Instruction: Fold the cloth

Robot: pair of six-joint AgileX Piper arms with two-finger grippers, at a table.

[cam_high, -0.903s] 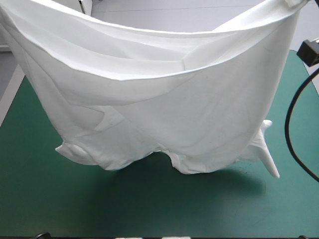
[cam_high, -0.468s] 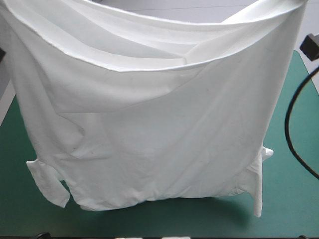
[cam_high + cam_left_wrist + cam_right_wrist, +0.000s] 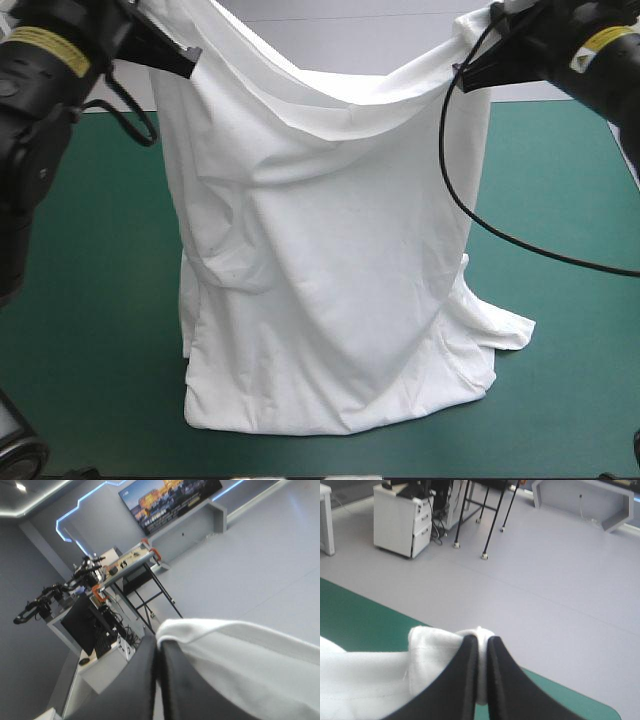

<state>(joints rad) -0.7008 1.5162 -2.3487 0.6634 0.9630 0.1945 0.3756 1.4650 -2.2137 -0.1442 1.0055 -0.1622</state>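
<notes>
The white T-shirt [image 3: 330, 260] hangs stretched between both raised arms over the teal-green table [image 3: 90, 300]. Its shoulder end and one sleeve rest on the cover near the front edge. My left gripper [image 3: 185, 58] pinches one upper corner at the far left. My right gripper [image 3: 468, 75] pinches the other upper corner at the far right. In the left wrist view the black fingers [image 3: 172, 680] meet on a white hem [image 3: 240, 650]. The right wrist view shows my gripper [image 3: 480, 645] shut with a white fold [image 3: 435, 640] squeezed between its fingers.
Bare teal-green cover lies to the left and right [image 3: 570, 200] of the hanging shirt. The table's far edge [image 3: 350, 100] runs just behind the shirt's top.
Both arms have drawn inward and away from the camera, so the shirt now hangs narrower. Its shoulder end has settled onto the cover near the front edge.
</notes>
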